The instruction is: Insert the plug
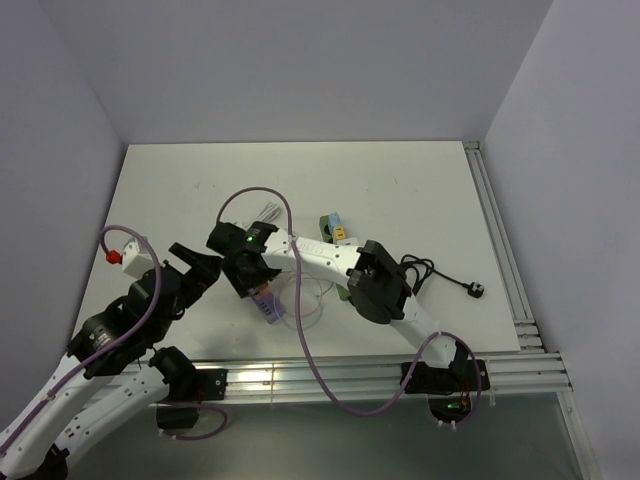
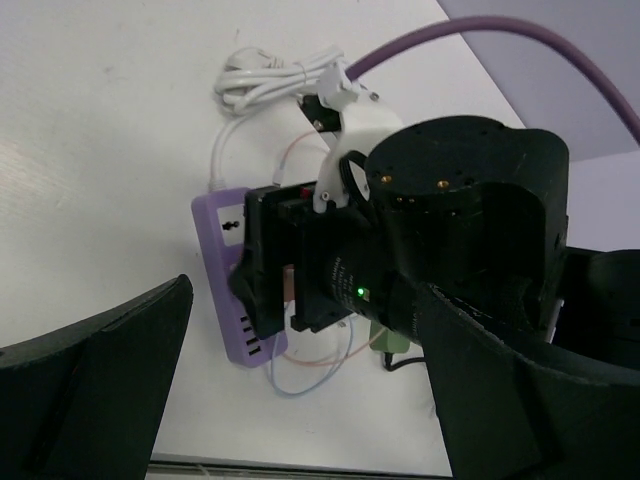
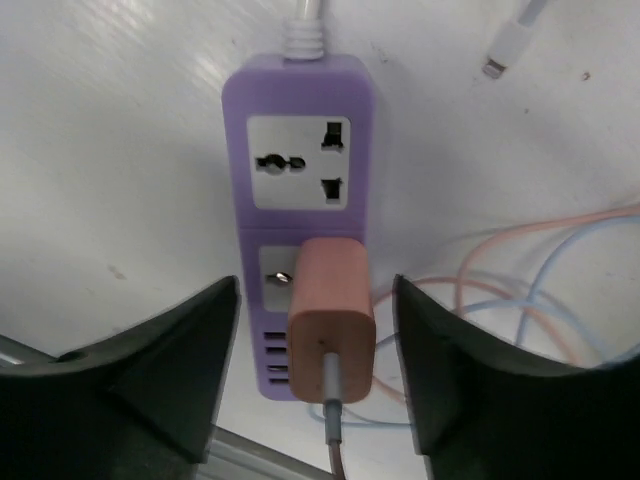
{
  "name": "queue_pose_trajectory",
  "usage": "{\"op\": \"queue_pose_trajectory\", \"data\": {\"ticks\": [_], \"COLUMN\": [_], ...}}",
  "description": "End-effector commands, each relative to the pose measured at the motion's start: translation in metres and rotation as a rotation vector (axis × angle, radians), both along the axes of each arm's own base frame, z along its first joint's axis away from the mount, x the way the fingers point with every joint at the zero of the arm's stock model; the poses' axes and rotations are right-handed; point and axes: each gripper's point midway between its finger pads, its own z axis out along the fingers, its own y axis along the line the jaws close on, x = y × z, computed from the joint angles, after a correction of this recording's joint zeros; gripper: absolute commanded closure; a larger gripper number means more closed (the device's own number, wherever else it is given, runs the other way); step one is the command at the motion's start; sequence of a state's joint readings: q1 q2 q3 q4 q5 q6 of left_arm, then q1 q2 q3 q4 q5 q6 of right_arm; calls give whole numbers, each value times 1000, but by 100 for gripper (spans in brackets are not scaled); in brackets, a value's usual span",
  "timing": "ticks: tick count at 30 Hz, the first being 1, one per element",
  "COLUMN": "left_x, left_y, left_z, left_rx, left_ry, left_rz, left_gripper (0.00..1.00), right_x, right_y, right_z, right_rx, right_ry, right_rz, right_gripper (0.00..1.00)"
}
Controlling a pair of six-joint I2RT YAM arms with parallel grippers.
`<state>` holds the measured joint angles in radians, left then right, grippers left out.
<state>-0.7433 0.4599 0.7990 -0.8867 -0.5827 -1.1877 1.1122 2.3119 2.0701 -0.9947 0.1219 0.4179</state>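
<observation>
**Release cleanly and leave the plug seated**

The peach plug (image 3: 332,300) sits in the lower socket of the purple power strip (image 3: 300,100), which lies flat on the tabletop (image 1: 400,190). It looks pushed home, but its blades are hidden, so full depth cannot be confirmed. The right end effector (image 3: 313,300) straddles the plug with a gap on each side, fingers parted and gripping nothing. The left end effector (image 1: 198,262) hovers near the strip, spread wide and empty. To finish well, the right arm should probably back straight off along the plug's axis. Both fingers should stay off the plug's body and clear of its cable (image 3: 330,430), so nothing tugs it loose.
</observation>
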Motion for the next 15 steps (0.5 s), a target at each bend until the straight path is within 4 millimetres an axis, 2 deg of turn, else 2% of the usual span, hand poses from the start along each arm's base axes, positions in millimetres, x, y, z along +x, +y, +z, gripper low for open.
{"op": "queue_pose_trajectory", "data": {"ticks": [1, 2, 3, 5, 6, 8, 9, 11, 12, 14, 15], "left_x": [4, 5, 6, 7, 7, 9, 9, 10, 9, 8, 7], "left_y": [-19, -20, -22, -25, -27, -30, -31, -36, -38, -44, -46], "left_z": [6, 5, 7, 10, 11, 12, 12, 13, 12, 14, 13], "left_rx": [-78, -78, -84, -83, -84, -89, -90, -104, -107, -127, -134], "left_ry": [-22, -23, -29, -34, -34, -36, -37, -38, -37, -40, -38], "left_rz": [-50, -52, -57, -72, -79, -88, -89, -105, -113, -142, -156], "left_gripper": [1, 1, 1, 1, 0, 1, 0, 0, 0, 1, 1], "right_x": [14, 15, 16, 18, 18, 19, 17, 17, 16, 18, 17], "right_y": [22, 21, 20, 17, 16, 8, 5, -5, -10, -23, -29], "right_z": [14, 19, 24, 42, 57, 66, 80, 87, 103, 107, 122], "right_rx": [81, 83, 85, 115, 142, 144, 168, 164, 188, 177, 204], "right_ry": [-83, -92, -108, -137, -154, -173, -187, -205, -223, -249, -268], "right_rz": [13, 10, 9, -1, -2, -18, -23, -47, -60, -99, -116], "right_gripper": [16, 2, 1, 0, 0, 0, 0, 0, 0, 0, 0]}}
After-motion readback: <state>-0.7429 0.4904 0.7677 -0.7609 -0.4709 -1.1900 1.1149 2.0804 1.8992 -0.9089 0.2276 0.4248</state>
